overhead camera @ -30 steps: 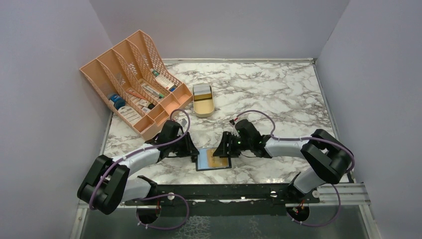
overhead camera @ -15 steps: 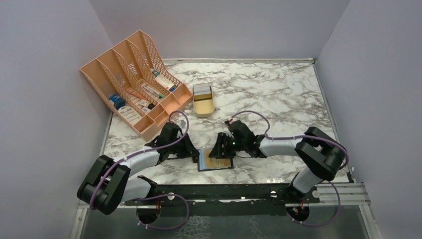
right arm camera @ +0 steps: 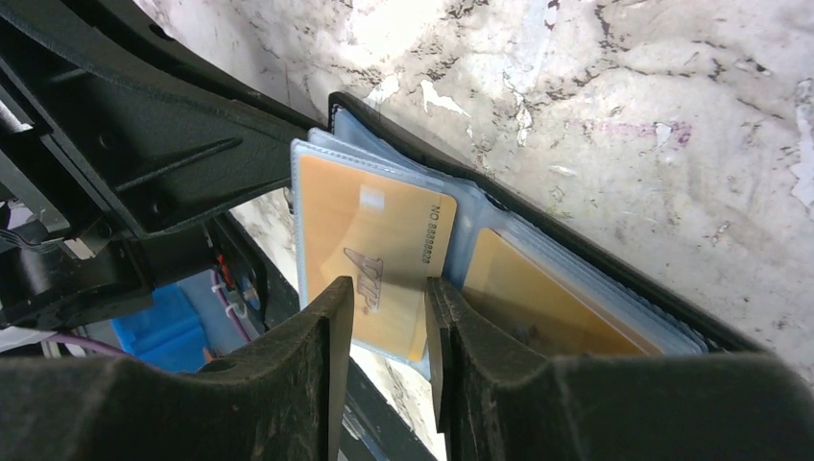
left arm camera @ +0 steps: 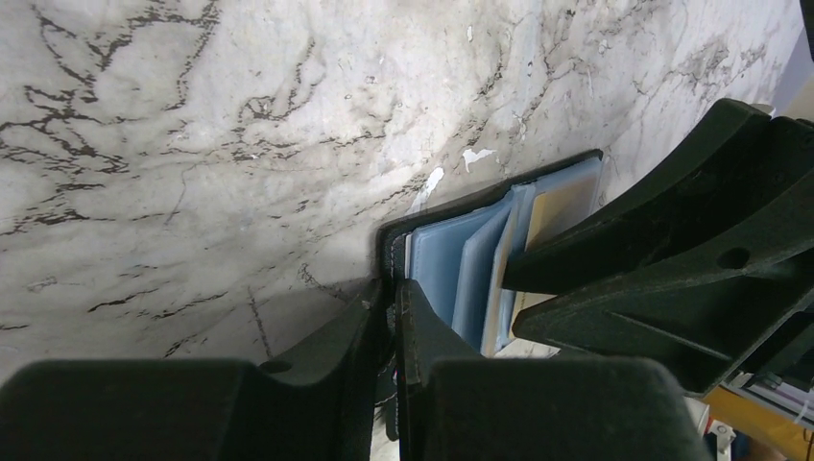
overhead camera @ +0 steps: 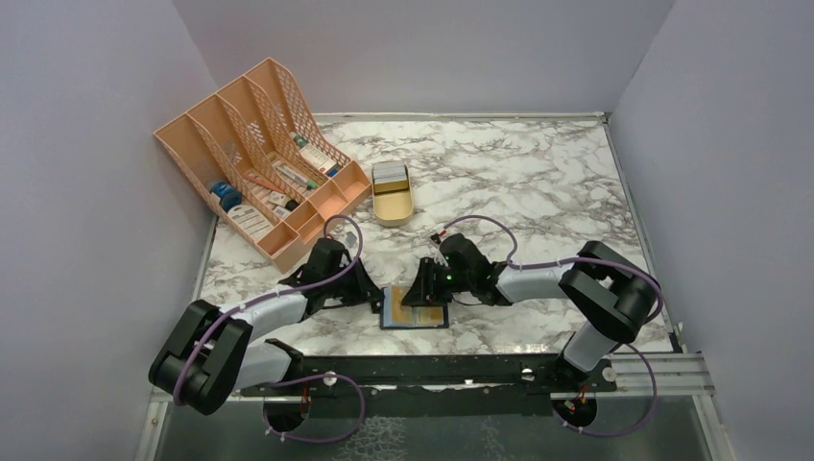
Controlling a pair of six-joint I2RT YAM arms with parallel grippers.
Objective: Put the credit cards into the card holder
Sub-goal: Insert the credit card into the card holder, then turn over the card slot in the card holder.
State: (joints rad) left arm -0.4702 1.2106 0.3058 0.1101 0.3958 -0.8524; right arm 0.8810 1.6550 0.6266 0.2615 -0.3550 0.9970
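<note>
Gold-yellow plastic shows between the narrowly parted fingers of the right gripper (right arm camera: pixel 384 288): a credit card (right arm camera: pixel 370 245) lying in or on a clear sleeve (right arm camera: pixel 459 204) of the card holder (overhead camera: pixel 415 312), which lies open on the table (overhead camera: pixel 538 192) near its front edge, between the two arms. The left gripper (left arm camera: pixel 392 293) is pinched shut on the holder's black left edge. Hold that edge down firmly, then push the card flat along the sleeve, slowly, so the sleeve does not buckle.

Black card holder (left arm camera: pixel 446 259) — blue-grey lining, gold card (right arm camera: pixel 370 254), grey-veined white table (overhead camera: pixel 538 173)
</note>
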